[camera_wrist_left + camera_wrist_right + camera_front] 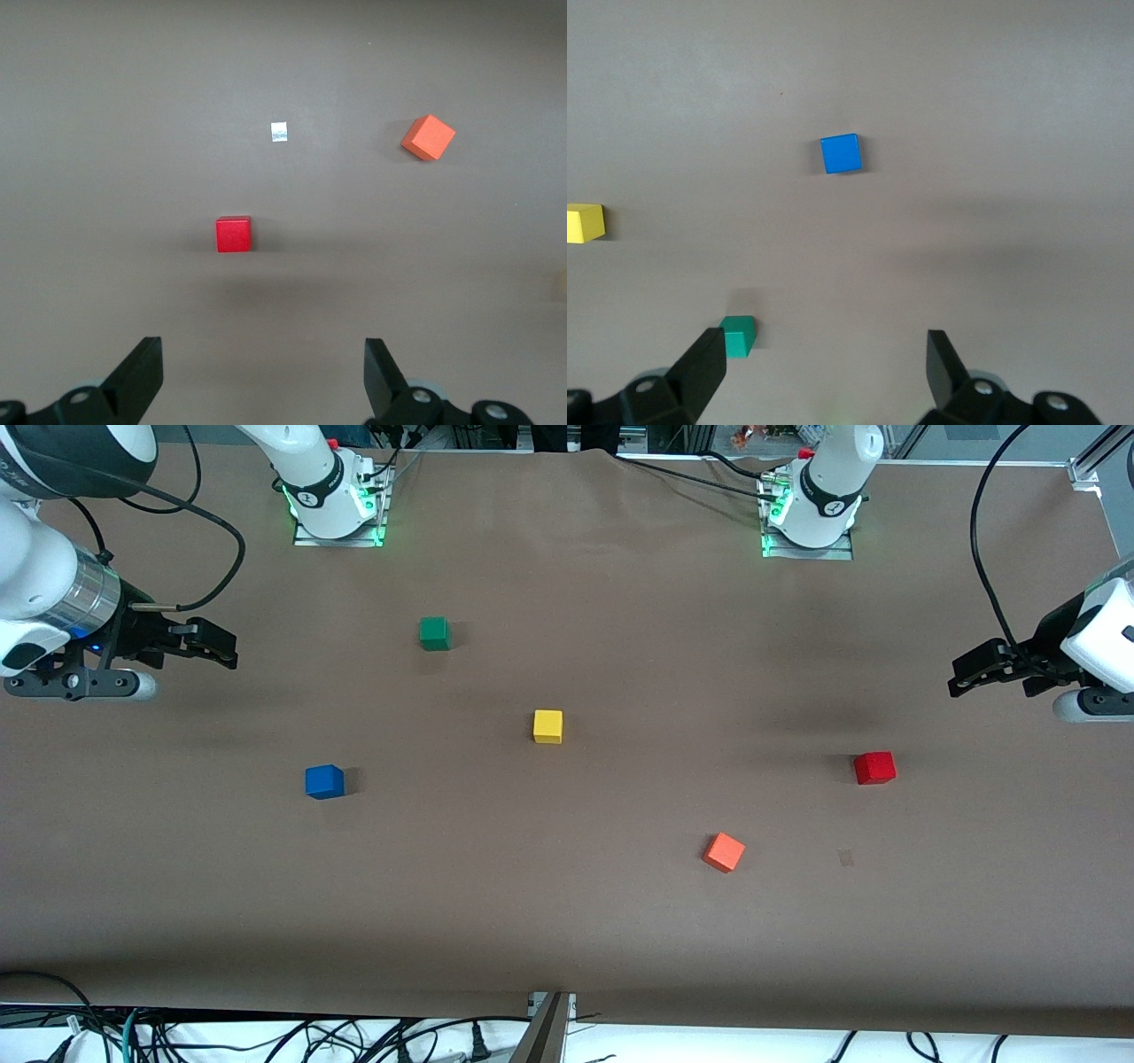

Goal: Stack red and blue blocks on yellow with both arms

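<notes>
Looking down on the brown surface (pixel 567 921), we are seeing five cubes lying apart from one another, none stacked and none inside any container. The yellow cube (pixel 547 726) is sitting near the middle. The blue cube (pixel 324 781) is lying toward the right arm's end of the surface, a little nearer to the front camera than the yellow one. The red cube (pixel 874 767) is resting toward the left arm's end, also slightly nearer to the camera than the yellow cube. The green cube (pixel 434 633) is sitting farther from the camera than the yellow cube, and the orange-red cube (pixel 724 852), turned at an angle, is lying nearest to the camera, between the yellow and red cubes. We are also noticing a small pale scrap (pixel 280 132) lying on the surface near the red cube.

The right tool (pixel 213 644) is hanging above the right arm's end of the surface, with its fingers spread wide and holding nothing. In the right wrist view we are seeing the blue cube (pixel 841 153) well apart from the fingers (pixel 700 372).

The left tool (pixel 974 670) is hanging above the left arm's end, likewise spread wide and holding nothing. In the left wrist view the red cube (pixel 234 235) is lying well clear of the fingers (pixel 137 376), with the orange-red cube (pixel 429 137) off to one side.
</notes>
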`<state>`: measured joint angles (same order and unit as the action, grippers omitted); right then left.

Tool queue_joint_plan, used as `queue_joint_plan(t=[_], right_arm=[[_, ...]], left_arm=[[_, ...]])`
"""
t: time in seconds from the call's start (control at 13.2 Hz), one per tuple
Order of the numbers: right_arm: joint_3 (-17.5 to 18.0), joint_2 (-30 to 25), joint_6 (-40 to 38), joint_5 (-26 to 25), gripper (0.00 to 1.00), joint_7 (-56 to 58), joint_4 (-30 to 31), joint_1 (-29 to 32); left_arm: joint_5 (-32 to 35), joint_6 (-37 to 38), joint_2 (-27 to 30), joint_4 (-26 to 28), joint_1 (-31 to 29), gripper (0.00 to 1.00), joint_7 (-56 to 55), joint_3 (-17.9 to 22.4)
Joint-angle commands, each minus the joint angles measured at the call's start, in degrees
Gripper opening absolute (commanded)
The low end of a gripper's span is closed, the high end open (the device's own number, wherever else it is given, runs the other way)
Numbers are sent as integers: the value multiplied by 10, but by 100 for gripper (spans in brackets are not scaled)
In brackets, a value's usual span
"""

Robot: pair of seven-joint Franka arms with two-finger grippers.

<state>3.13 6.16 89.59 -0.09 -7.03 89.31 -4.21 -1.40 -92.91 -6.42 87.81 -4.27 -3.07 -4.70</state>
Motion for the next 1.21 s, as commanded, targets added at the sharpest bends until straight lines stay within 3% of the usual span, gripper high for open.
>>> queue_joint_plan(t=[0.0, 0.83, 1.13], right_arm=[[1, -5, 0, 9, 100, -1, -2, 2], [1, -6, 0, 10, 100, -1, -2, 2], [1, -6, 0, 9, 100, -1, -2, 1]], left_arm=[[-2, 4, -10, -18, -2, 100, 3, 0], [-2, 4, -14, -19, -1, 100, 2, 0], [-5, 0, -41, -22, -13, 100, 6, 2]])
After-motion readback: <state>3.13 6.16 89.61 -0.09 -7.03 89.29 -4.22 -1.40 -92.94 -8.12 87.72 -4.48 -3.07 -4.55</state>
